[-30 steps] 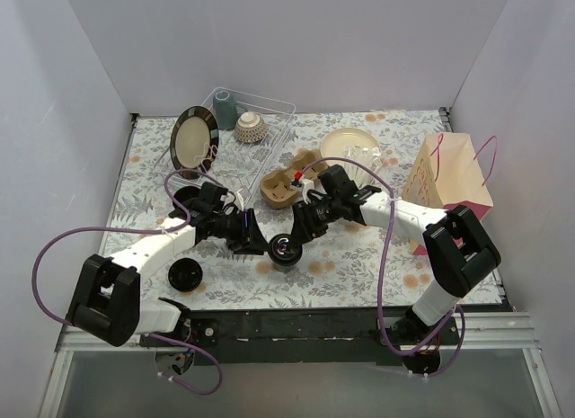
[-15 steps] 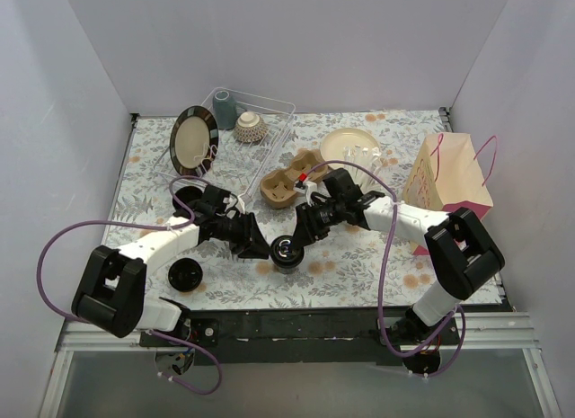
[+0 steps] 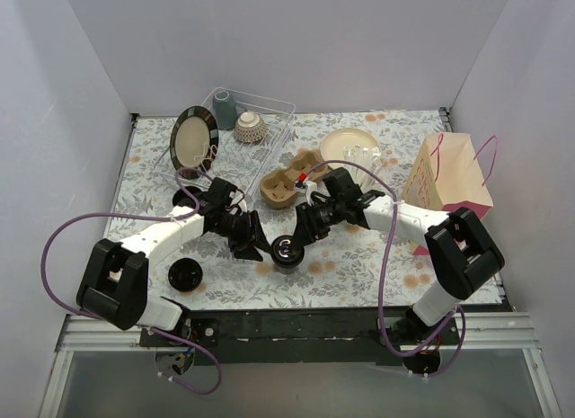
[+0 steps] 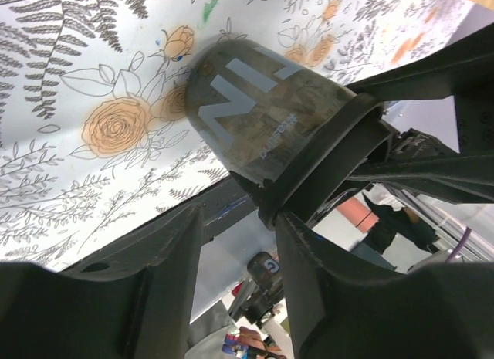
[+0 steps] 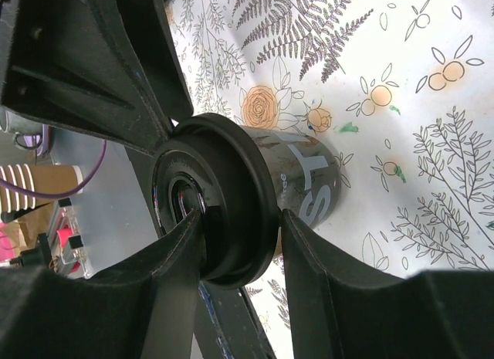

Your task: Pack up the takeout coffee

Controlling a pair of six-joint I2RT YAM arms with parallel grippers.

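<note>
A dark takeout coffee cup (image 3: 287, 251) with a round black lid stands on the flowered cloth near the front middle. It shows in the right wrist view (image 5: 305, 174) and the left wrist view (image 4: 258, 112). My right gripper (image 3: 298, 237) (image 5: 241, 220) is shut on its lid (image 5: 224, 220), one finger across the top and one under the rim. My left gripper (image 3: 254, 245) (image 4: 239, 220) is open just left of the cup, its right finger (image 4: 309, 259) against the lid's edge. A brown cardboard cup carrier (image 3: 287, 180) lies behind the cup.
A loose flat black lid (image 3: 184, 274) lies at the front left. A clear rack (image 3: 269, 121) at the back holds a dark-rimmed plate (image 3: 193, 139), a grey cup (image 3: 224, 108) and a bowl (image 3: 250, 126). A beige plate (image 3: 349, 144) and a pink paper bag (image 3: 449, 180) are at the right.
My left arm has barely moved, and its gripper has turned slightly beside the cup. The right gripper and cup have stayed put.
</note>
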